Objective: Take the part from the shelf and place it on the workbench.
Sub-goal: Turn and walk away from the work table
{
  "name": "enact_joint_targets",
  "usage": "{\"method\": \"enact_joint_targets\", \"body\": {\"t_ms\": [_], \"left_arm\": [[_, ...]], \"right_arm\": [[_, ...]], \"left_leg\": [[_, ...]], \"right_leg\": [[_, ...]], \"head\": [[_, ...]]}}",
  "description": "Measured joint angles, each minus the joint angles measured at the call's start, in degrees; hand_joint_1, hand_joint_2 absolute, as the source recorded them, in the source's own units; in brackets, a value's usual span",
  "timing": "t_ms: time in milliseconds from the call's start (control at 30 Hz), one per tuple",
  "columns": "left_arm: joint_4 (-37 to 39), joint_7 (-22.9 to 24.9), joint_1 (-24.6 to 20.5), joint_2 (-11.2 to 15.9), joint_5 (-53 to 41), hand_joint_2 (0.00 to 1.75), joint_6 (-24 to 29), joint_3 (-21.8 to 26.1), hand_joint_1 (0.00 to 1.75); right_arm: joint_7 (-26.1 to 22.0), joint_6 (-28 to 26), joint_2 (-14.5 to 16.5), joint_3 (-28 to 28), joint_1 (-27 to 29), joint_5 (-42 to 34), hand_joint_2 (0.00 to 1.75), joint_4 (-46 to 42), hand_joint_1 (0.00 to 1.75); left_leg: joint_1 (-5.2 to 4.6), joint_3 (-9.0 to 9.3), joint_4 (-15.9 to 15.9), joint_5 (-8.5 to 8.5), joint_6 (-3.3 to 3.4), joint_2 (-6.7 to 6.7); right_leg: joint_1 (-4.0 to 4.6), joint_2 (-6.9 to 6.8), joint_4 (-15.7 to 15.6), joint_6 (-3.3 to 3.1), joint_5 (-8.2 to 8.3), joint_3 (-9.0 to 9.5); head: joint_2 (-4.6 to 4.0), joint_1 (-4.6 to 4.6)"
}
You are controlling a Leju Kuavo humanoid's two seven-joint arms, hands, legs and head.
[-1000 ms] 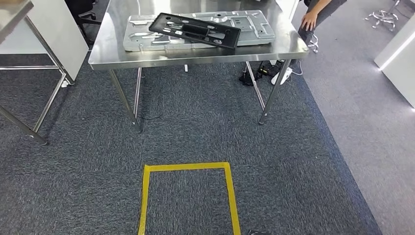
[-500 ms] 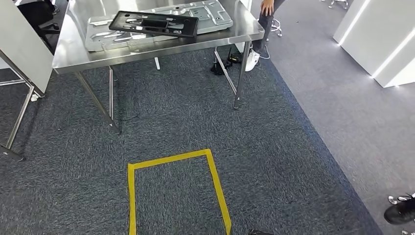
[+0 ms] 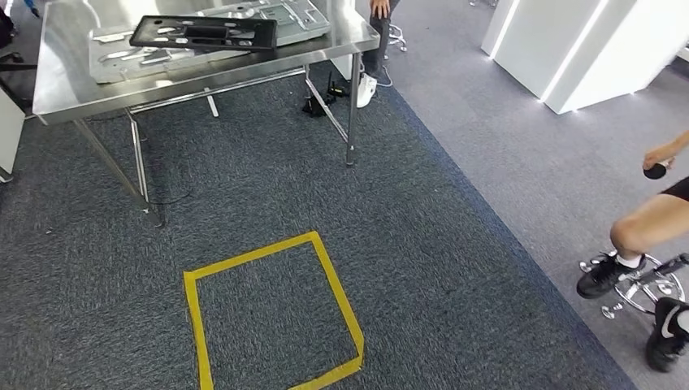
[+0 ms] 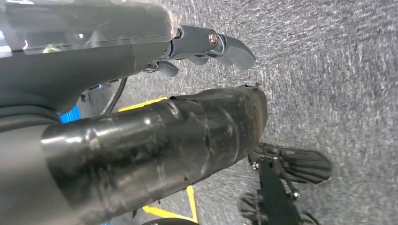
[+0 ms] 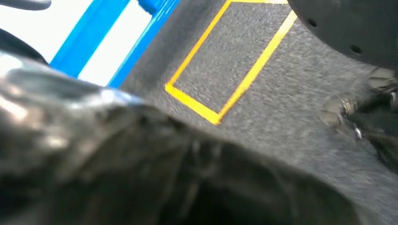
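No readable text or labels

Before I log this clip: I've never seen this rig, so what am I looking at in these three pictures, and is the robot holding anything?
This is a walking humanoid robot with a camera high on its body and one at each wrist. The head view looks down at dark carpet with a yellow tape square on it. Beyond stands a steel workbench bearing a flat silver metal panel with a black plastic frame lying on top. A person's legs show at the right, and another person sits at the bench's right end.

The two wrist views are turned and look at the floor. The left hand appears as a thick dark thumb and lighter fingers, with nothing seen in it. The right hand is a close dark blur; I cannot tell its state.
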Motion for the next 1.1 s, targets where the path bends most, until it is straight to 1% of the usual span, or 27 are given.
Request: {"method": "enact_joint_targets", "body": {"t_ms": [67, 133, 167, 200, 233, 267, 300, 367, 400, 433, 467, 500, 533, 567, 600, 667, 700, 767, 800, 833, 867, 900, 933, 967, 1033, 1067, 1100], "left_arm": [[0.0, -0.2, -0.1, -0.1, -0.1, 0.00, -0.2, -0.3, 0.00], [0.0, -0.3, -0.3, -0.1, -0.3, 0.00, -0.8, -0.6, 0.00], [0.0, -0.3, -0.4, -0.1, -0.4, 0.00, -1.1, -0.7, 0.00], [0.0, -0.4, -0.6, -0.1, -0.5, 0.00, -1.4, -0.9, 0.00], [0.0, -0.4, -0.8, -0.1, -0.6, 0.00, -1.6, -1.0, 0.00], [0.0, -0.4, -1.0, -0.1, -0.7, 0.00, -1.8, -1.2, 0.00], [0.0, -0.4, -1.2, -0.1, -0.7, 0.00, -2.0, -1.3, 0.00], [0.0, -0.4, -1.1, 0.0, -0.8, 0.00, -2.3, -1.6, 0.00], [0.0, -0.4, -1.1, 0.0, -0.8, 0.00, -2.5, -1.8, 0.00], [0.0, -0.3, -1.1, 0.0, -0.8, 0.00, -2.7, -1.9, 0.00], [0.0, -0.3, -1.2, 0.1, -0.8, 0.00, -3.0, -2.0, 0.00], [0.0, -0.3, -1.3, 0.1, -0.8, 0.00, -3.2, -2.1, 0.00], [0.0, -0.3, -1.5, 0.1, -0.8, 0.00, -3.3, -2.2, 0.00], [0.0, -0.3, -1.6, 0.2, -0.8, 0.00, -3.5, -2.3, 0.00], [0.0, -0.3, -1.8, 0.2, -0.8, 0.00, -3.5, -2.4, 0.00], [-0.1, -0.3, -2.1, 0.4, -0.8, 0.00, -3.6, -2.6, 0.00], [-0.1, -0.3, -2.2, 0.4, -0.8, 0.00, -3.6, -2.7, 0.00], [-0.1, -0.3, -2.4, 0.4, -0.8, 0.00, -3.7, -2.8, 0.00], [-0.1, -0.3, -2.5, 0.4, -0.8, 0.00, -3.8, -3.0, 0.00], [-0.2, -0.3, -2.6, 0.4, -0.8, 0.00, -3.9, -3.1, 0.00], [-0.2, -0.3, -2.7, 0.3, -0.8, 0.00, -4.0, -3.2, 0.00], [-0.2, -0.2, -2.6, 0.3, -0.7, 0.00, -4.1, -3.3, 0.00], [-0.2, -0.2, -2.6, 0.3, -0.7, 0.00, -4.2, -3.3, 0.00], [-0.2, -0.1, -2.6, 0.3, -0.7, 0.00, -4.3, -3.4, 0.00], [-0.2, -0.1, -2.9, 0.3, -0.5, 0.00, -4.7, -3.6, 0.00], [-0.2, -0.1, -3.1, 0.4, -0.3, 0.00, -5.1, -3.7, 0.00], [-0.3, -0.2, -3.4, 0.4, 0.0, 0.00, -5.7, -3.7, 0.00]], "right_arm": [[0.4, -0.6, 0.3, -0.3, 0.0, 0.0, 0.00, 0.0, 0.00], [0.9, -1.4, 0.5, -0.5, -0.3, 0.0, 0.00, 0.0, 0.00], [1.2, -1.6, 0.6, -0.6, -0.5, 0.0, 0.00, -0.1, 0.00], [1.3, -1.8, 0.7, -0.7, -0.5, 0.0, 0.00, -0.1, 0.00], [1.4, -1.8, 0.8, -0.7, -0.5, 0.0, 0.00, 0.0, 0.00], [1.4, -1.7, 1.0, -0.8, -0.4, -0.1, 0.00, 0.0, 0.00], [1.5, -1.5, 1.1, -0.9, -0.4, -0.1, 0.00, 0.1, 0.00], [1.5, -1.1, 1.3, -1.1, -0.4, -0.2, 0.00, 0.2, 0.00], [1.4, -1.0, 1.3, -1.1, -0.5, -0.3, 0.00, 0.2, 0.00], [1.3, -0.8, 1.3, -1.1, -0.5, -0.4, 0.00, 0.2, 0.00], [1.3, -0.6, 1.3, -1.2, -0.4, -0.5, 0.00, 0.2, 0.00], [1.2, -0.5, 1.3, -1.3, -0.4, -0.5, 0.00, 0.2, 0.00], [1.2, -0.3, 1.3, -1.4, -0.4, -0.6, 0.00, 0.2, 0.00], [1.2, -0.2, 1.3, -1.5, -0.4, -0.6, 0.00, 0.2, 0.00], [1.1, -0.1, 1.4, -1.6, -0.5, -0.6, 0.00, 0.2, 0.00], [1.1, 0.0, 1.4, -1.7, -0.5, -0.6, 0.00, 0.1, 0.00], [1.0, 0.0, 1.4, -1.8, -0.5, -0.6, 0.00, 0.1, 0.00], [0.9, 0.0, 1.4, -2.0, -0.2, -0.6, 0.00, 0.2, 0.00], [0.9, 0.0, 1.4, -2.0, -0.1, -0.6, 0.00, 0.3, 0.00], [0.9, 0.1, 1.4, -2.1, 0.0, -0.6, 0.00, 0.3, 0.00], [0.9, 0.2, 1.3, -2.1, -0.1, -0.6, 0.00, 0.4, 0.00], [0.9, 0.3, 1.4, -2.1, -0.2, -0.6, 0.00, 0.4, 0.00], [0.9, 0.5, 1.4, -2.1, -0.3, -0.7, 0.00, 0.4, 0.00], [0.9, 0.7, 1.4, -2.2, -0.3, -0.7, 0.00, 0.4, 0.00], [0.9, 1.0, 1.4, -2.2, -0.4, -0.8, 0.00, 0.4, 0.00], [0.8, 1.1, 1.3, -2.3, -0.4, -0.8, 0.00, 0.4, 0.00], [0.8, 1.2, 1.3, -2.3, -0.5, -0.8, 0.00, 0.3, 0.00]], "left_leg": [[-0.16, -2.09, 1.0, 0.86, -0.28, 1.23], [-0.37, -3.40, 2.0, 1.49, -0.78, 2.30], [-0.40, -3.69, 2.2, 1.90, -1.10, 2.87], [-0.38, -3.84, 2.3, 2.38, -1.43, 3.47], [-0.35, -3.99, 2.2, 2.85, -1.79, 3.89], [-0.23, -4.24, 2.4, 2.60, -2.22, 3.49], [-0.14, -4.67, 3.2, 1.26, -2.64, 2.34], [0.13, -5.90, 7.8, -4.36, -3.35, -0.95], [0.20, -6.49, 11.3, -7.24, -3.49, -2.02], [0.25, -6.77, 14.5, -8.97, -3.54, -2.52], [0.28, -6.50, 16.6, -9.17, -3.53, -2.73], [0.31, -5.46, 17.0, -8.10, -3.46, -2.81], [0.34, -3.48, 15.4, -6.35, -3.32, -3.03], [0.36, -0.58, 12.0, -4.91, -3.10, -3.82], [0.34, 2.64, 7.6, -4.50, -2.79, -5.12], [0.28, 6.99, 0.7, -5.38, -2.27, -7.21], [0.15, 7.61, -0.7, -5.82, -2.02, -7.37], [0.22, 6.99, -1.1, -4.95, -1.41, -5.95], [0.31, 6.40, -1.3, -4.17, -0.90, -5.20], [0.42, 5.64, -1.6, -3.25, -0.47, -4.38], [0.38, 4.77, -1.7, -2.42, -0.13, -3.57], [0.24, 3.89, -1.8, -1.68, 0.09, -2.88], [0.10, 3.00, -1.6, -1.04, 0.12, -2.03], [0.02, 2.05, -1.3, -0.49, 0.08, -1.23], [-0.04, -0.08, -0.5, 0.48, -0.19, 0.34], [-0.03, -1.14, 0.1, 0.80, -0.37, 0.97], [-0.07, -2.03, 0.6, 1.03, -0.60, 1.55]], "right_leg": [[0.08, -1.16, -4.7, -0.20, 2.61, 5.38], [0.53, -3.11, -13.3, -0.87, 1.18, 11.83], [0.82, -3.67, -16.3, -1.34, 0.13, 13.57], [1.04, -3.55, -17.9, -1.85, -0.30, 14.02], [1.03, -3.15, -18.2, -2.41, 0.08, 13.59], [0.96, -2.71, -18.4, -2.89, 0.82, 12.92], [0.83, -2.32, -18.5, -3.37, 1.62, 12.23], [0.69, -1.44, -18.6, -4.08, 3.28, 10.35], [0.70, -0.85, -18.4, -4.25, 4.10, 9.26], [0.73, -0.20, -18.3, -4.29, 4.91, 8.13], [0.74, 0.49, -18.0, -4.23, 5.71, 7.00], [0.74, 1.14, -17.7, -4.12, 6.46, 5.87], [0.72, 1.78, -17.4, -3.97, 7.16, 4.77], [0.67, 2.42, -17.0, -3.78, 7.84, 3.75], [0.70, 3.05, -16.6, -3.54, 8.46, 2.80], [0.72, 4.21, -16.3, -2.92, 9.74, 1.70], [0.72, 4.78, -16.4, -2.53, 10.40, 1.48], [0.68, 5.72, -16.8, -1.77, 11.48, 1.02], [0.75, 5.22, -16.3, -1.49, 10.59, 0.51], [0.85, 4.18, -14.7, -1.26, 8.41, -0.21], [0.82, 2.74, -11.9, -1.08, 5.17, -1.01], [0.82, 1.40, -8.4, -0.84, 1.82, -1.74], [0.66, 0.69, -4.8, -0.59, -0.34, -2.27], [0.47, 0.33, -1.8, -0.37, -0.86, -2.35], [0.08, -0.14, -0.7, 0.00, 1.78, -0.07], [-0.11, -0.68, -3.0, 0.12, 3.22, 2.56], [-0.21, -1.84, -7.1, 0.17, 3.23, 6.05]], "head": [[0.00, -0.01], [0.01, -0.02], [0.01, -0.02], [0.00, -0.02], [0.00, -0.02], [0.00, -0.02], [0.00, -0.02], [0.01, -0.02], [0.01, -0.02], [0.01, -0.02], [0.00, -0.02], [-0.01, -0.03], [-0.01, -0.03], [-0.01, -0.04], [0.00, -0.04], [0.01, -0.01], [0.01, -0.02], [0.00, -0.01], [0.00, 0.18], [0.00, 0.35], [0.00, 0.49], [0.00, 0.66], [0.00, 0.62], [0.00, 0.61], [0.01, 0.61], [0.01, 0.61], [0.01, 0.61]]}}
